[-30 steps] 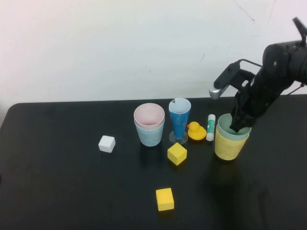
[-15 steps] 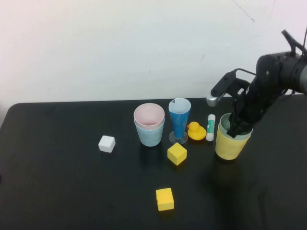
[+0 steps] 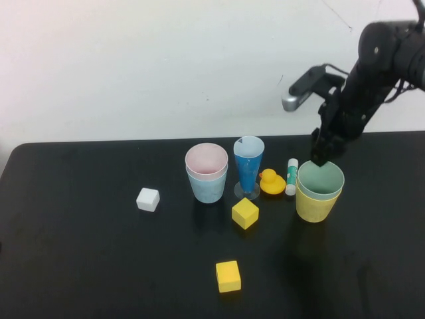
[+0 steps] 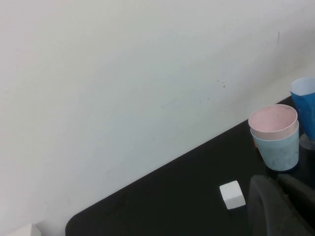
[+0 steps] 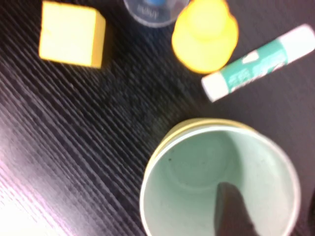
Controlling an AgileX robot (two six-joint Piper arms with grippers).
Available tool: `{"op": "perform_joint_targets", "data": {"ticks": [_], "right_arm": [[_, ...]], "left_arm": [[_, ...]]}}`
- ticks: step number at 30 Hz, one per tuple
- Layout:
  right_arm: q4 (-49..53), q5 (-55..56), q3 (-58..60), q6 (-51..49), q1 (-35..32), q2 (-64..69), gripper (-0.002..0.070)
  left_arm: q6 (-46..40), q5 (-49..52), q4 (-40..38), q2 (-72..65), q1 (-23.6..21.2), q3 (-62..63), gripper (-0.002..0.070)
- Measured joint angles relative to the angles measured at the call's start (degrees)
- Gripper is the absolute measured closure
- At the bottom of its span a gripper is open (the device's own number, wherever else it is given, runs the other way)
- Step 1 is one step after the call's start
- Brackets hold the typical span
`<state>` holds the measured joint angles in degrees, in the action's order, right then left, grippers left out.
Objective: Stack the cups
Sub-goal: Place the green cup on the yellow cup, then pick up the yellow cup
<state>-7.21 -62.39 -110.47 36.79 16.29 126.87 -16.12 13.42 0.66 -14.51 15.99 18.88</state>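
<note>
Two pairs are already made, judging by how the tumblers stand. At the centre of the high view the pink cup [image 3: 206,159] sits nested in the light blue cup [image 3: 208,186]; at the right of the frame the mint green cup [image 3: 321,178] sits inside the yellow cup [image 3: 317,203], with only a thin yellow rim showing around it. What looks left is to bring one pair into the other so that all four form one stack.

The right gripper [image 3: 323,153] hangs at the upper right of the high view, just above the far rim of the mint green cup and apart from it. It carries nothing. In the right wrist view one dark fingertip [image 5: 232,209] shows over the cup's open mouth; the other finger just shows at the right edge of the frame, so the pincer is partly spread.

The left gripper [image 4: 283,204] shows only at the lower right corner of its own wrist view, pressed together and empty
</note>
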Motion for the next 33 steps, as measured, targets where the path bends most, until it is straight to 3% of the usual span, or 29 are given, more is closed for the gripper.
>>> {"op": "perform_joint_targets", "data": {"ticks": [15,19,24,33], "right_arm": [[3.14,1.26,-2.06,-0.17,0.0,7.0,0.0314],[3.28,0.89,-2.06,-0.17,0.0,7.86,0.041],[3.42,-1.13,-2.06,0.6,0.0,7.89,0.0629],[4.58,-7.57,-11.34,1.15,0.0,2.25,0.0645]], "left_arm": [[0.0,0.0,0.0,0.0,0.0,0.0,0.0673],[0.0,0.0,0.0,0.0,0.0,0.0,0.0673],[0.0,-2.81,0.0,0.0,0.0,-2.01,0.0673],[0.0,-6.23,0.0,0.0,0.0,-3.42,0.0673]]}}
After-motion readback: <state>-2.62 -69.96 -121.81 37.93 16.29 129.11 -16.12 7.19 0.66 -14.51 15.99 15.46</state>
